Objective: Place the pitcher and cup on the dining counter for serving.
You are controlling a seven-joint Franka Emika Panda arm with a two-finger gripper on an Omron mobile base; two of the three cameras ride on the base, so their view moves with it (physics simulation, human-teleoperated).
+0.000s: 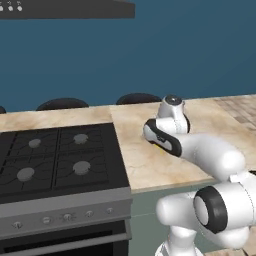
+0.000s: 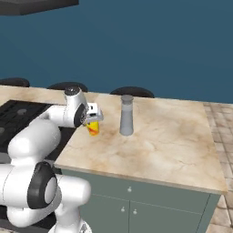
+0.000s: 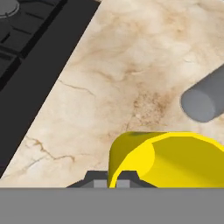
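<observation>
My gripper [image 2: 93, 119] is shut on the rim of the yellow cup [image 2: 93, 128], which has a red-orange mark on its side. The cup hangs low over the left part of the dining counter [image 2: 159, 141], close to the stove; I cannot tell whether it touches the surface. In the hand view the cup [image 3: 170, 157] has its rim pinched between the gripper's [image 3: 113, 180] tips. The tall grey pitcher [image 2: 126, 116] stands upright on the counter just right of the cup, and its base end [image 3: 202, 99] shows in the hand view.
A black gas stove [image 1: 55, 160] adjoins the counter's left edge [image 3: 26, 65]. Dark round stool backs [image 2: 131, 92] line the far edge. To the right of the pitcher lies bare marble [image 2: 182, 136]. Grey-green cabinet fronts [image 2: 145, 205] run below the near edge.
</observation>
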